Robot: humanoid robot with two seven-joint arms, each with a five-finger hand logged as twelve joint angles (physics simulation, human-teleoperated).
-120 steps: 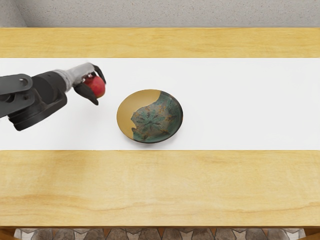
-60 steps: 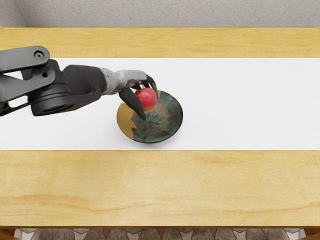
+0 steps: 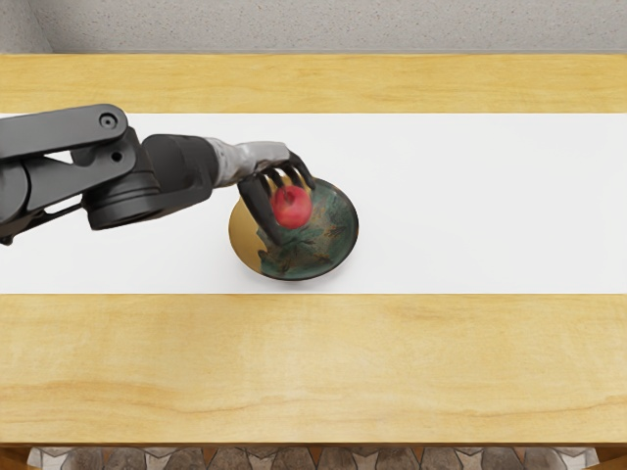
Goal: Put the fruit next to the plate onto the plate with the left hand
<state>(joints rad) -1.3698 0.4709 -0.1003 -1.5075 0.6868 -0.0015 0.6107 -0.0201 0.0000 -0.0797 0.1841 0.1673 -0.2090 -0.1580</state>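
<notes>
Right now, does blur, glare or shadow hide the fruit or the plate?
Head view: sharp, no motion blur; light flat and even, no glare on the plate, hardly any shadow; only the dark fingers of the left hand cover part of the red fruit.

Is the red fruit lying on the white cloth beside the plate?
No, the red fruit is on the plate, released by the left hand.
</notes>
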